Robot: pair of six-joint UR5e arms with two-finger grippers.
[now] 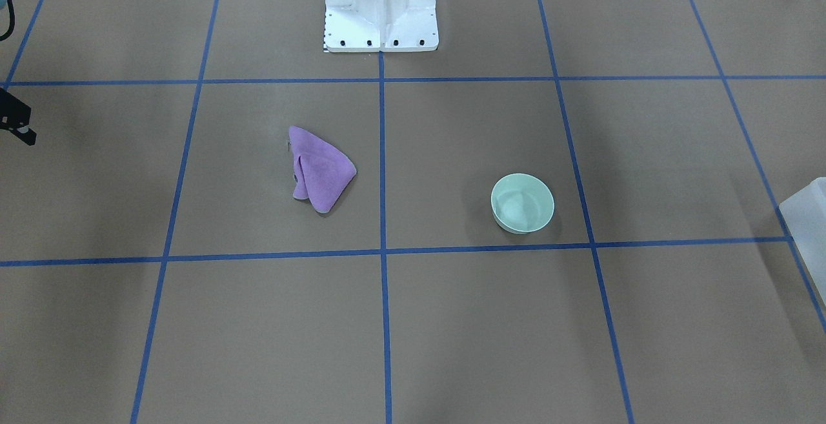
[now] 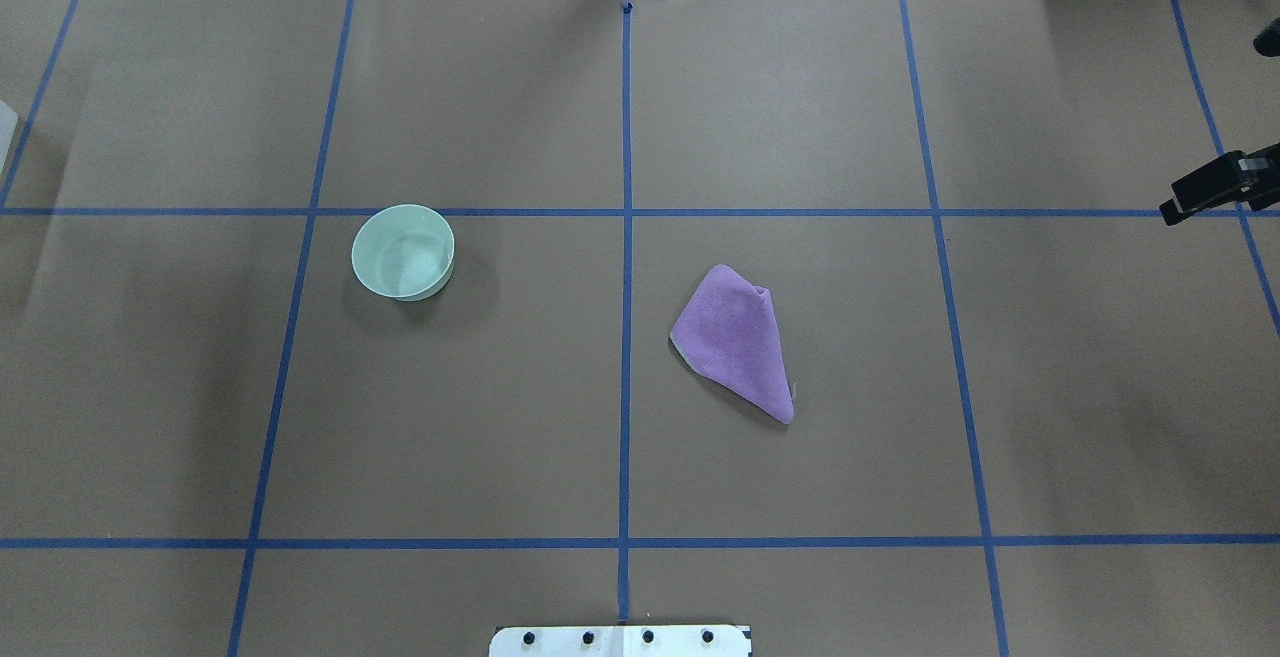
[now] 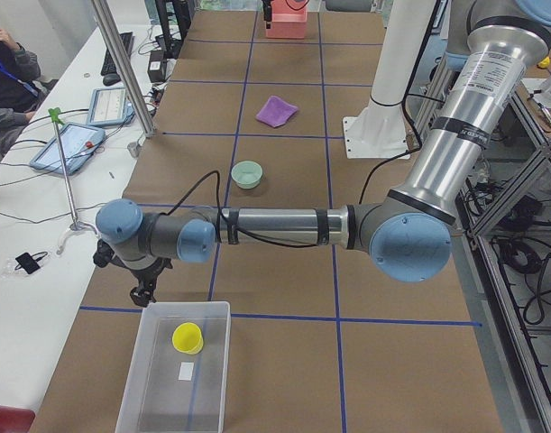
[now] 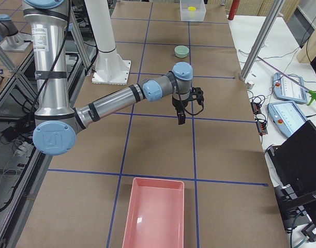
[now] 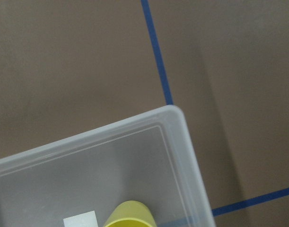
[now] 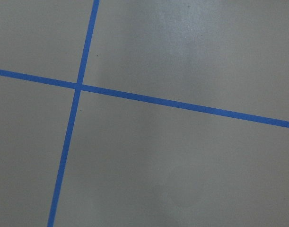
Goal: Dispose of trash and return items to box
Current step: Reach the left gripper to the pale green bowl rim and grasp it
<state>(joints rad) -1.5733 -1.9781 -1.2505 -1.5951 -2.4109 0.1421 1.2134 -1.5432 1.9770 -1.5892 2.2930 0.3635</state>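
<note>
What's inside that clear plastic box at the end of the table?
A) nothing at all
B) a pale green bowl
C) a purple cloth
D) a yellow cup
D: the exterior left view shows a yellow cup inside the clear plastic box.

Purple cloth [image 2: 738, 342], mint-green bowl [image 2: 403, 252], yellow cup [image 3: 187, 338], clear box [image 3: 207, 379], pink bin [image 4: 155, 217], brown table [image 2: 450, 417], blue grid lines [image 2: 627, 137]

Overhead and front views face oppositely, sharing the bowl [image 2: 403, 252].
</note>
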